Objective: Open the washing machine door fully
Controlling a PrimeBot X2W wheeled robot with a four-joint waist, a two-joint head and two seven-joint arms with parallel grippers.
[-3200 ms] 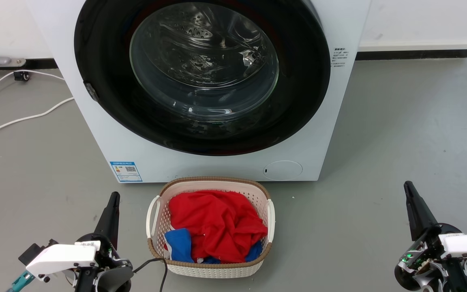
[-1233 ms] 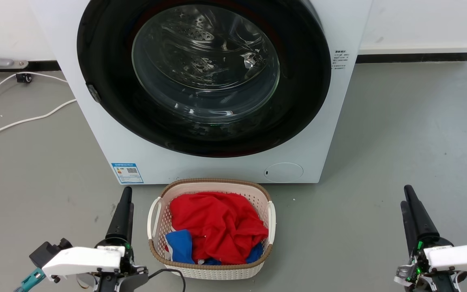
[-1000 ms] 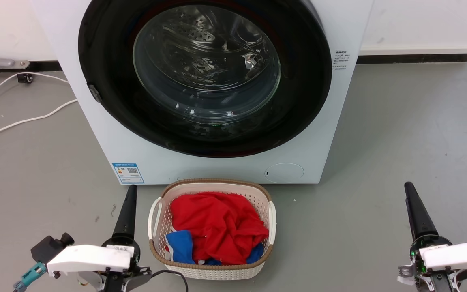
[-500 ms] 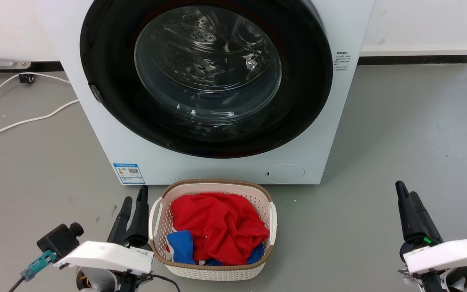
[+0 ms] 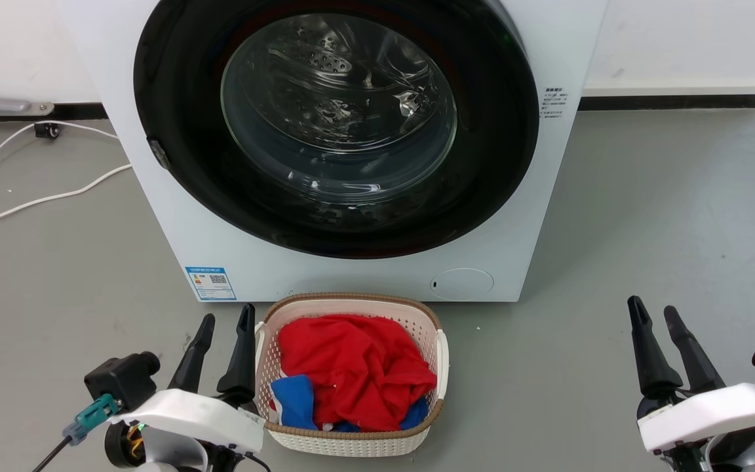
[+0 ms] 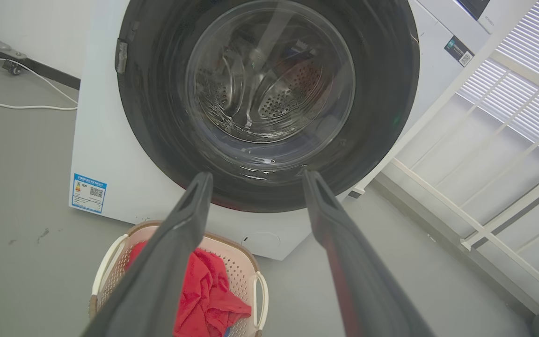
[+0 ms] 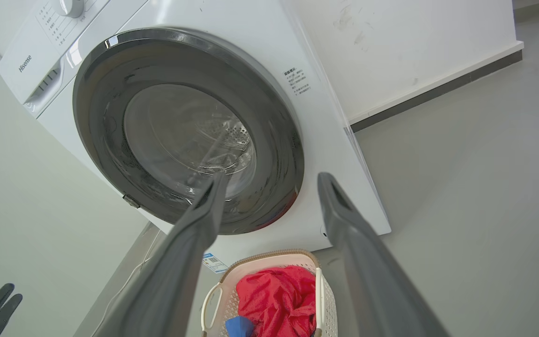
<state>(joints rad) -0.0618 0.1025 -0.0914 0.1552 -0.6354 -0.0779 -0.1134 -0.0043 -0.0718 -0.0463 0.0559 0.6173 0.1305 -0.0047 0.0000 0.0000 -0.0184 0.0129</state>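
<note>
Left gripper (image 5: 227,313) and right gripper (image 5: 651,306) hover high above the floor (image 5: 646,196), fingers parted, holding nothing, well short of the washing machine (image 5: 174,216). Its round black door (image 5: 495,131) lies closed against the front. A basket (image 5: 351,298) of red clothing (image 5: 351,367) stands before the machine, lower than the left gripper.

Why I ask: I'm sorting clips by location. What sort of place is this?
Likely a laundry corner, perhaps a test room: a white front-loading washing machine with its round black door shut, and a basket of red and blue clothes on the grey floor before it.
</note>
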